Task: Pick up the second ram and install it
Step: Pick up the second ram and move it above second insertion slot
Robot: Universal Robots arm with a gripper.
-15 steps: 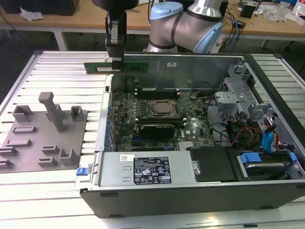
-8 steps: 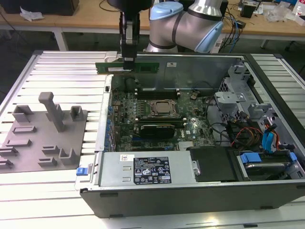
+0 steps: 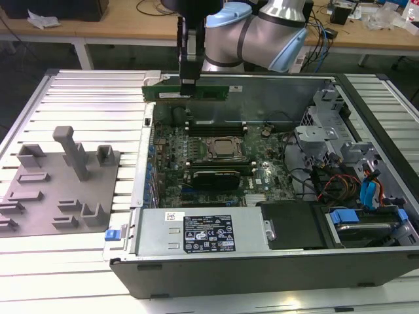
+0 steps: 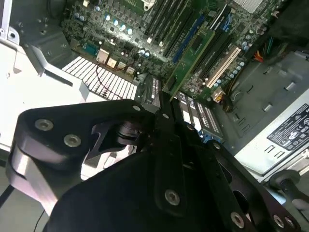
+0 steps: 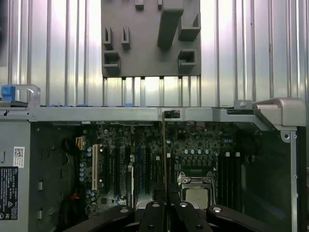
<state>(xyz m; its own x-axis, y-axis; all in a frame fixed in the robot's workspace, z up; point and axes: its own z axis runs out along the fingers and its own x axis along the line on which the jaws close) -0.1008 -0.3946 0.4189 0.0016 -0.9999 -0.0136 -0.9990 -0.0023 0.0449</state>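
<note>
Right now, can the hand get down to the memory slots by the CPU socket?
Probably yes: the hand holds the second ram above the open case, and nothing covers the memory slots.

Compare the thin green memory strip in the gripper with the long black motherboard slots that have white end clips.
The thin green memory strip is green; the long black slots are black with white end clips. The strip hangs in the air, clamped in the gripper; the slots sit fixed on the motherboard beside the CPU socket. Both are long and narrow, and in the exterior view they run the same way.
</note>
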